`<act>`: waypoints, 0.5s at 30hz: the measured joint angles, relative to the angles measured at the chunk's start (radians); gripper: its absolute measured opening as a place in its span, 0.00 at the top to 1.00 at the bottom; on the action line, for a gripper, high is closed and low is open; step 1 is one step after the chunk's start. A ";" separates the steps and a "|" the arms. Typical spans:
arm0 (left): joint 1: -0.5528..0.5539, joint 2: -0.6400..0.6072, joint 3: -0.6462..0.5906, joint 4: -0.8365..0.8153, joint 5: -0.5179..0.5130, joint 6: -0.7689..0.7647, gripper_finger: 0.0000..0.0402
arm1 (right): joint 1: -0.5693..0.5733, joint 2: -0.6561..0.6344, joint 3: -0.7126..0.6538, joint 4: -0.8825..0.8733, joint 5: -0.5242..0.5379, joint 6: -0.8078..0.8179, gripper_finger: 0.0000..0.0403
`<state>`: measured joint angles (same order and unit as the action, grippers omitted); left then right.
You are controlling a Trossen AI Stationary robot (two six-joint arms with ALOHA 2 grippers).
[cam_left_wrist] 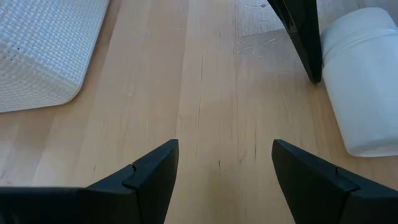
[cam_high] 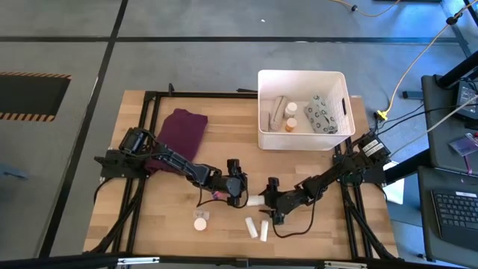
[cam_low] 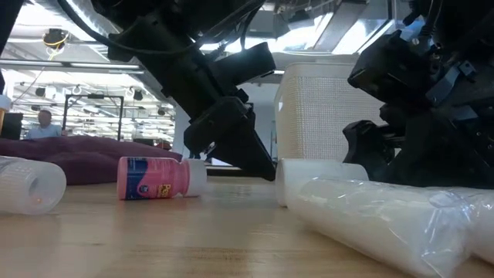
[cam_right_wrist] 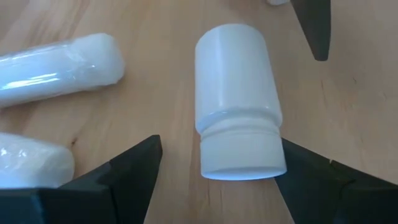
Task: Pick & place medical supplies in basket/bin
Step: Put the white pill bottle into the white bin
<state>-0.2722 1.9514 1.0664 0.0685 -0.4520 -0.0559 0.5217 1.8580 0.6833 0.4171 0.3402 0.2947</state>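
Right wrist view puts us right on the action: the right gripper point(cam_right_wrist: 214, 177) sits low over the table with its fingers spread wide, and a white pill bottle point(cam_right_wrist: 236, 99) lies on its side between them, cap end toward the camera, nothing clamped yet. Two plastic-wrapped white rolls point(cam_right_wrist: 59, 56) lie just beside that bottle on the wood.

From the high view, the bottle point(cam_high: 256, 199) rests well short of the white tub point(cam_high: 302, 138), on the near side of it, with the right gripper point(cam_high: 272, 196) at one end and the left gripper point(cam_high: 237, 190) close on the other. The left one is open too, holding nothing; its wrist view shows bare wood between the fingers and the bottle off to one side.

Already inside the tub: a grey patterned pouch point(cam_high: 323, 114) and a couple of small bottles point(cam_high: 290, 118). Out on the table, farther from the tub than the bottle, a pink-labelled bottle point(cam_low: 158, 178) and a round white container point(cam_high: 200, 223) wait. The purple cloth point(cam_high: 181, 132) lies beside the tub.

Now the risks. That bottle is smooth and round, lying flat; if the fingers close off-centre or onto the narrower cap, I reckon it rolls or squirts out. The two grippers are also very near each other, so a sideways adjustment could knock them together or nudge the bottle away.
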 joint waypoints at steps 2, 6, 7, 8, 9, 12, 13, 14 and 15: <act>0.000 0.000 0.000 0.001 0.000 0.000 0.38 | 0.000 0.000 0.000 0.000 0.001 0.013 0.27; 0.000 0.000 0.000 0.001 0.000 0.000 0.38 | 0.000 0.001 0.000 0.000 0.003 0.022 0.27; 0.000 0.000 0.000 0.001 0.000 0.000 0.38 | 0.000 0.001 0.000 0.000 0.005 0.028 0.27; 0.000 0.000 0.000 0.001 0.000 0.000 0.38 | 0.000 0.001 0.000 0.000 0.006 0.034 0.27; 0.000 0.000 0.000 0.001 0.000 0.000 0.38 | 0.000 0.001 0.000 -0.001 0.007 0.037 0.27; 0.000 0.000 0.000 0.001 0.000 0.000 0.38 | 0.000 0.002 -0.001 -0.002 0.007 0.041 0.27; 0.000 0.000 0.000 0.001 0.000 0.000 0.38 | 0.000 0.002 -0.001 -0.002 0.007 0.041 0.27; 0.000 0.000 0.000 0.001 0.000 0.000 0.38 | 0.000 0.002 -0.001 -0.003 0.007 0.041 0.27; 0.000 0.000 0.000 0.001 0.000 0.000 0.38 | 0.000 0.002 -0.001 -0.005 0.008 0.041 0.28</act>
<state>-0.2722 1.9514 1.0664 0.0694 -0.4519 -0.0559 0.5217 1.8595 0.6827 0.4125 0.3477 0.3359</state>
